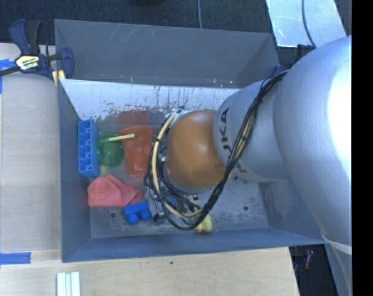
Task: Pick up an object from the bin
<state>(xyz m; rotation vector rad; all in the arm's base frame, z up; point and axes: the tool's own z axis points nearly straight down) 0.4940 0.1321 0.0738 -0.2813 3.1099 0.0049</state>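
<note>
A dark part of my gripper (159,197) pokes out under the wrist's lower left edge, low over the bin's front middle. Just left of it and slightly below lies a small blue block (136,213). A crumpled pink soft thing (111,192) rests further left. Above the gripper, an orange translucent piece (137,150) lies partly tucked under the wrist. A small yellow thing (203,226) peeks out at the front wall, to the gripper's lower right.
A green cup (110,152) with a yellow stick (121,138) across it sits beside the orange piece. A long blue studded brick (86,148) lies along the left wall. The arm and its cables cover the bin's right half.
</note>
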